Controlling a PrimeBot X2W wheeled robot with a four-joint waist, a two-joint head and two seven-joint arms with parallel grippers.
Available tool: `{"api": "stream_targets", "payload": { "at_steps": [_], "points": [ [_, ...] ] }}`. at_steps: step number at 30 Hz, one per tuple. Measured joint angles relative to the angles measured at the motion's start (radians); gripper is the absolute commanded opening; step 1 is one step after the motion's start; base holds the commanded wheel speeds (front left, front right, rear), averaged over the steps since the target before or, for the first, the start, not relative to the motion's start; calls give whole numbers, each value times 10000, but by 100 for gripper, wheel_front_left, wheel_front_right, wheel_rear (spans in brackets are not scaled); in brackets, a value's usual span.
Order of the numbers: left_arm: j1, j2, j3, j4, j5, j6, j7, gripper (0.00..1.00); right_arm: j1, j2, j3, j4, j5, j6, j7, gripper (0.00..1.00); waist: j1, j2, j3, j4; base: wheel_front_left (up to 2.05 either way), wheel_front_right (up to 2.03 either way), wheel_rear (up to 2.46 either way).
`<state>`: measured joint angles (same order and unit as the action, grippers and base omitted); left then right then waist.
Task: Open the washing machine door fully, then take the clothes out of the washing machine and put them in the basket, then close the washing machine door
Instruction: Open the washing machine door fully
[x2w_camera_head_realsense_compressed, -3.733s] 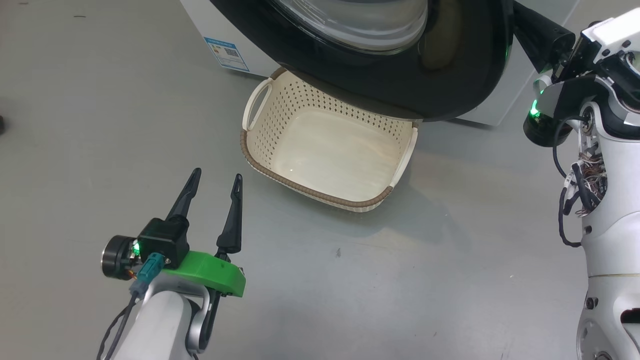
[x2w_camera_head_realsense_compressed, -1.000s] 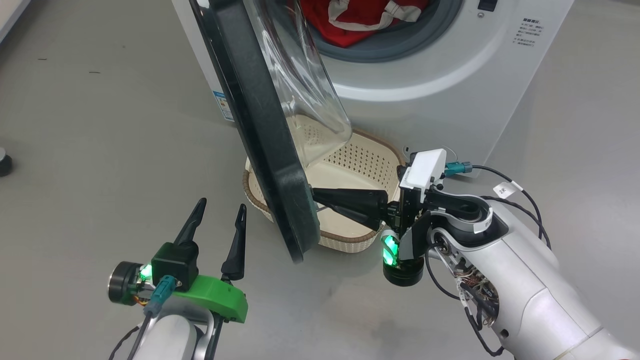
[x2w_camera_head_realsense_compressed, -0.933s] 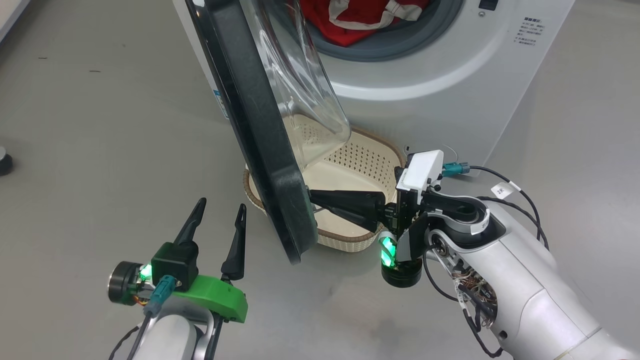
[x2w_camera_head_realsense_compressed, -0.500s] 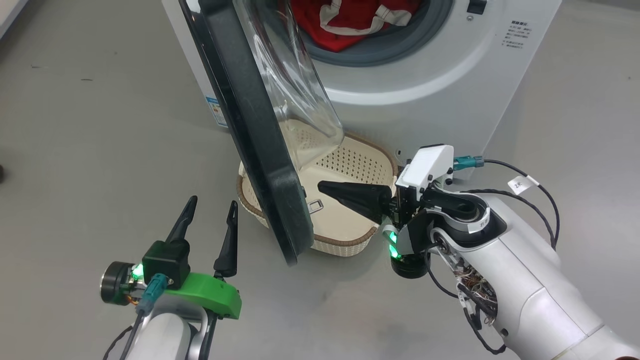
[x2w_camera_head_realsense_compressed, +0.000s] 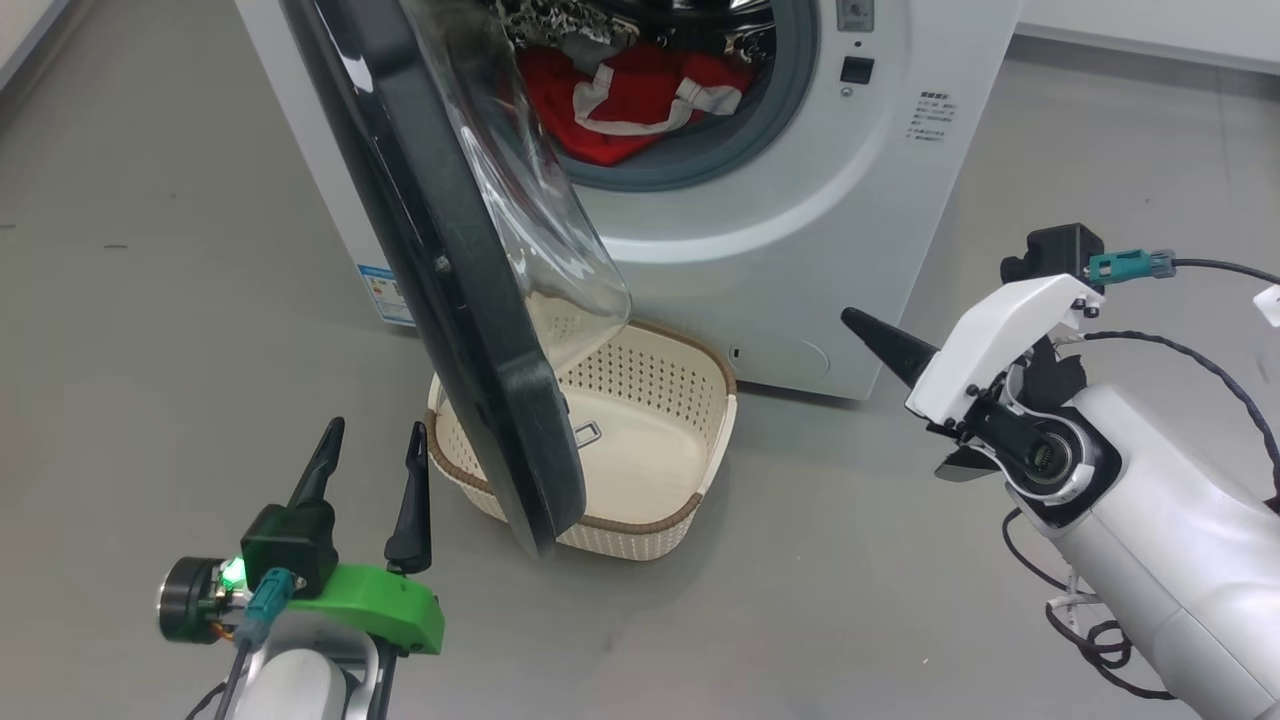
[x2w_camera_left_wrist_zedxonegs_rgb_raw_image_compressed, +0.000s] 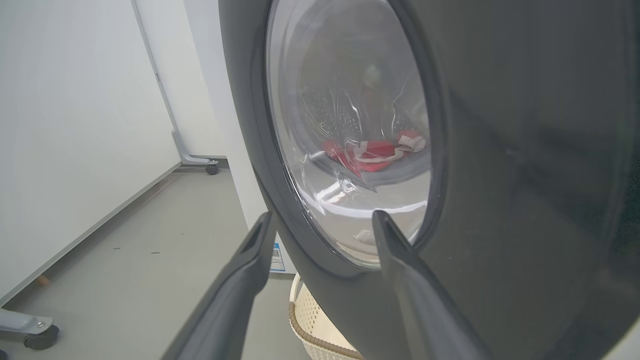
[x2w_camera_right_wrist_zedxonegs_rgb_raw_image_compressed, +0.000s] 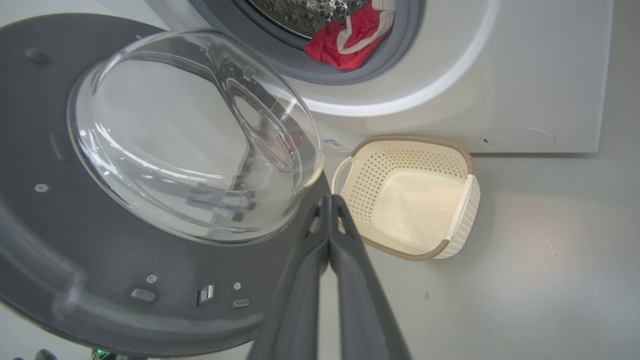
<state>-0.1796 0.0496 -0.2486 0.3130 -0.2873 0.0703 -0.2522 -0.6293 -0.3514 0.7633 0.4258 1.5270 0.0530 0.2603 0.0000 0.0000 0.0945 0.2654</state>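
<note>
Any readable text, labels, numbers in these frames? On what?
No text is legible.
Blue sticker, low on the washing machine: printed lines too small to read.
Grey print on the machine's front, right of the opening: several lines, too small to read.

The left gripper (x2w_camera_head_realsense_compressed: 372, 440) sits at the lower left, its two fingers spread apart and pointing up. The right gripper (x2w_camera_right_wrist_zedxonegs_rgb_raw_image_compressed: 328, 200) has its fingers pressed together, pointing up-left from the pale forearm (x2w_camera_head_realsense_compressed: 1160, 545) at the right.
</note>
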Motion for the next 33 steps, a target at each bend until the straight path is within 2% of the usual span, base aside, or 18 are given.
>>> {"api": "stream_targets", "payload": {
  "at_steps": [4, 8, 16, 18, 19, 22, 30, 31, 32, 33],
  "points": [
    [175, 50, 153, -4, 33, 48, 0, 100, 15, -541, 357, -171, -1453, 151, -1072, 0, 0, 0, -253, -236, 0, 0, 0],
    [372, 98, 199, -15, 75, 50, 2, 100, 167, -859, 481, -347, -2497, 132, -2207, 0, 0, 0, -468, -466, 0, 0, 0],
    [606, 105, 244, -50, 161, 52, 0, 100, 1210, -1344, 637, -535, -4015, -514, -4234, 0, 0, 0, -821, -735, 0, 0, 0],
    [642, 111, 255, -56, 161, 52, 0, 100, 1341, -1352, 591, -560, -4048, -625, -4483, 0, 0, 0, -855, -758, 0, 0, 0],
    [702, 111, 253, -63, 165, 52, 2, 100, 1668, -1383, 504, -614, -4067, -840, -4930, 0, 0, 0, -922, -795, 0, 0, 0],
    [764, 111, 257, -79, 165, 52, 2, 100, 2034, -1409, 430, -692, -4119, -1024, -5285, 0, 0, 1, -985, -822, 0, 0, 0],
    [824, 113, 303, -146, 224, 52, 2, 100, 2935, -1530, 54, -1108, -4794, -1505, -5242, 0, 0, 0, -1050, -921, 0, 0, 0],
    [824, 113, 307, -151, 253, 52, 0, 100, 3033, -1528, -48, -1168, -4861, -1532, -5241, 38, 0, 0, -1057, -933, 0, 0, 0],
    [825, 113, 318, -157, 253, 52, 0, 100, 3132, -1526, -130, -1235, -4922, -1542, -5239, 90, 0, 0, -1065, -946, 0, 0, 0],
    [826, 113, 334, -163, 253, 52, 2, 100, 3223, -1524, -186, -1290, -5003, -1578, -5237, 100, 0, 0, -1073, -960, 0, 0, 0]
  ]
}}
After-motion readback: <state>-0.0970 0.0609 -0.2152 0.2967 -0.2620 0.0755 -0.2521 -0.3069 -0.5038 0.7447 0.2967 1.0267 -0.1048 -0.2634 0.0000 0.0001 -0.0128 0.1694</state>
